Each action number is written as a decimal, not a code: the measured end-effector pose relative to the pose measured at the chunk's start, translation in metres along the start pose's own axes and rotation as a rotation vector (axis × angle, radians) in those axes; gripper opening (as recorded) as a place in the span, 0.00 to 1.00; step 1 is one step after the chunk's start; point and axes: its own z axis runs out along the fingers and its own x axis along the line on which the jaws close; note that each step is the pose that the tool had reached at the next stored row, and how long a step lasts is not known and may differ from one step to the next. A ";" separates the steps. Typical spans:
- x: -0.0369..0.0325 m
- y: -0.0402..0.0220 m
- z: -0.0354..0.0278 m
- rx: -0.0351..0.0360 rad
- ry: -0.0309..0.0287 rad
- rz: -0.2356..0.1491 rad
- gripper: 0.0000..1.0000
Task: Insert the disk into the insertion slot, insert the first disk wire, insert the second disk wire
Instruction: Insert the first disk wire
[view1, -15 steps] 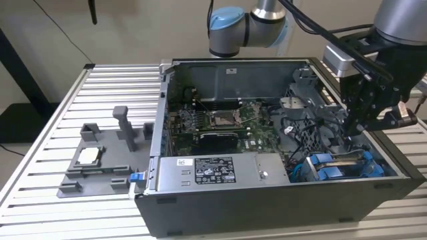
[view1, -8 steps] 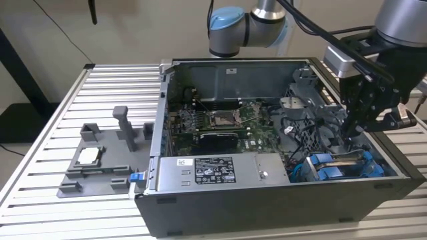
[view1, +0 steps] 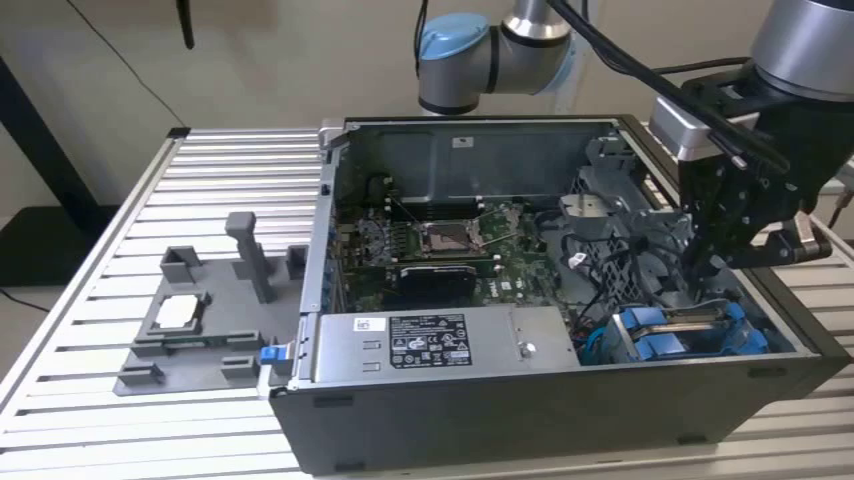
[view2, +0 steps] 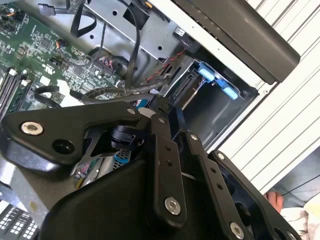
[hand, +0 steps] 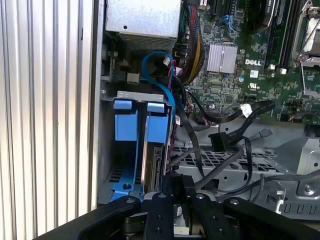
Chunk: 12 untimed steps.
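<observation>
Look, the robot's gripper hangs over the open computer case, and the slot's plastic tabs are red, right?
Not quite. The gripper does hang over the open computer case, but the plastic tabs on the insertion slot are blue, not red, as the first wrist view shows.

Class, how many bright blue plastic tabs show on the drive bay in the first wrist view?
2 on the insertion slot: one tab nearest the case wall, the other tab right beside it, toward the cables. Blue plastic deeper inside may belong to hidden tabs.
</observation>
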 end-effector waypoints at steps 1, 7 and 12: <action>0.0002 -0.0004 0.0009 -0.0007 -0.0002 0.000 0.19; 0.0029 -0.0088 0.0052 -0.0171 -0.0012 0.001 0.19; 0.0065 -0.0178 0.0094 -0.0314 -0.0023 0.002 0.19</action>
